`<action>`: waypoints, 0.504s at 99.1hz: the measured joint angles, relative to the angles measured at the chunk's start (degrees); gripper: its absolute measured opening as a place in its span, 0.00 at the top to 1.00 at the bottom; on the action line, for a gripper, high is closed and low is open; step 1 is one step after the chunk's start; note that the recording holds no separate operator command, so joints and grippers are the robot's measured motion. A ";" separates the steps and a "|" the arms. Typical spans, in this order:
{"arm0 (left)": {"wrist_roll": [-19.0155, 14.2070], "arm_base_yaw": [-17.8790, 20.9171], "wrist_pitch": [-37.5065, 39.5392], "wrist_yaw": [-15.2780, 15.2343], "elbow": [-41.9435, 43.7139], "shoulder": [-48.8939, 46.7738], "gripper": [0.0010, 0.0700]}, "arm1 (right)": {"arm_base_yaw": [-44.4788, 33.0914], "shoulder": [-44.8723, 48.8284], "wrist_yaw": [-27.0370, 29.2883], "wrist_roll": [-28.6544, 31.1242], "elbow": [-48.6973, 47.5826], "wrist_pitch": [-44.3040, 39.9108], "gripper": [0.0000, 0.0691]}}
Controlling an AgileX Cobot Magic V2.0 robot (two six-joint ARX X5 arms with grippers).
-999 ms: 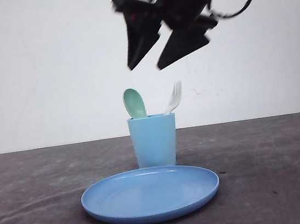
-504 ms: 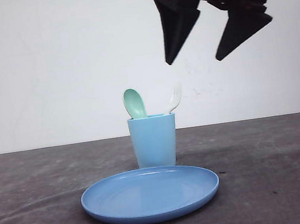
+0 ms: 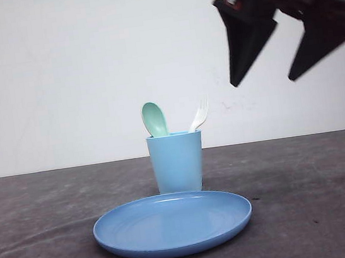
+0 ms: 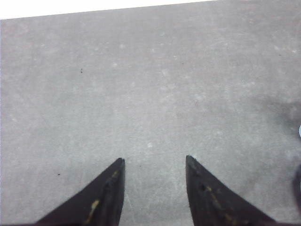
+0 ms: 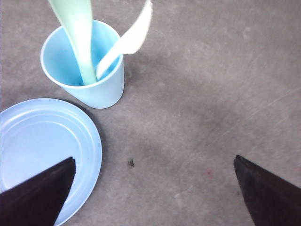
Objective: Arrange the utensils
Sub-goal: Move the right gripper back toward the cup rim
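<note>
**Fork and spoon standing in the cup, both pairs of fingers spread and empty**

Fork [image 3: 200, 113] and spoon [image 3: 155, 119] both stand in the light blue cup [image 3: 177, 163], handles down inside it and heads sticking up above the rim. In the front view the mint-green spoon leans at the cup's left side with its oval bowl up, and the white fork leans out at the right side with its tines up. The right wrist view looks down into the cup [image 5: 84, 66]: the spoon's handle [image 5: 80, 37] and the fork's handle [image 5: 124, 42] meet near the bottom of it.

The cup stands upright on the grey worktop [image 3: 315, 199], around the middle of it, well back from the near edge. The round blue plate [image 3: 173, 223] lies flat just in front of the cup, toward the near edge. From the front its far rim overlaps the cup's base; from the right wrist camera the plate [image 5: 42, 155] lies close beside the cup, and contact cannot be told.

The right gripper [image 3: 265, 82] hangs high in the air, above and to the right of the cup. Its fingers [image 3: 244, 43] are spread wide apart with nothing between them.

The left gripper [image 4: 154, 161] hangs over a bare stretch of worktop [image 4: 150, 84]. Its fingers [image 4: 110, 193] are likewise parted and carry nothing.
</note>
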 joint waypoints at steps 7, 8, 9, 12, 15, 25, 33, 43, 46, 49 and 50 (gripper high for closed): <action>0.00 0.00 -0.04 0.00 0.00 0.00 0.67 | -2.32 0.07 -4.39 0.04 -3.10 3.85 0.02; 0.00 0.00 -0.07 0.00 0.00 0.00 0.67 | -2.60 0.07 -4.98 0.04 -3.52 4.33 0.02; 0.00 0.00 -0.07 0.00 0.00 0.00 0.67 | -2.89 0.07 -5.66 0.04 -3.93 4.94 0.02; 0.00 0.00 -0.09 0.00 0.00 0.00 0.67 | -3.61 0.11 -7.65 0.09 -5.27 6.91 0.02; 0.00 0.00 -0.09 0.00 0.00 0.00 0.67 | -4.20 0.11 -9.38 0.13 -6.51 8.98 0.02; 0.00 0.00 -0.09 0.00 0.00 0.00 0.67 | -5.25 0.11 -13.53 0.35 -10.69 16.50 0.02; 0.00 0.00 -0.09 0.00 0.00 0.00 0.67 | -5.38 0.11 -15.30 0.44 -13.62 21.81 0.02; 0.00 0.00 -0.09 0.00 0.00 0.00 0.67 | -5.44 0.98 -16.92 0.39 -14.99 26.21 0.02; 0.00 0.00 -0.09 0.00 0.00 0.00 0.67 | -5.46 1.60 -17.64 0.39 -14.99 27.61 0.02; 0.00 0.00 -0.09 0.00 0.00 0.00 0.67 | -5.53 2.29 -18.34 0.39 -14.99 29.05 0.02; 0.00 0.00 -0.09 0.00 0.00 0.00 0.67 | -5.53 2.51 -18.62 0.39 -14.99 29.51 0.02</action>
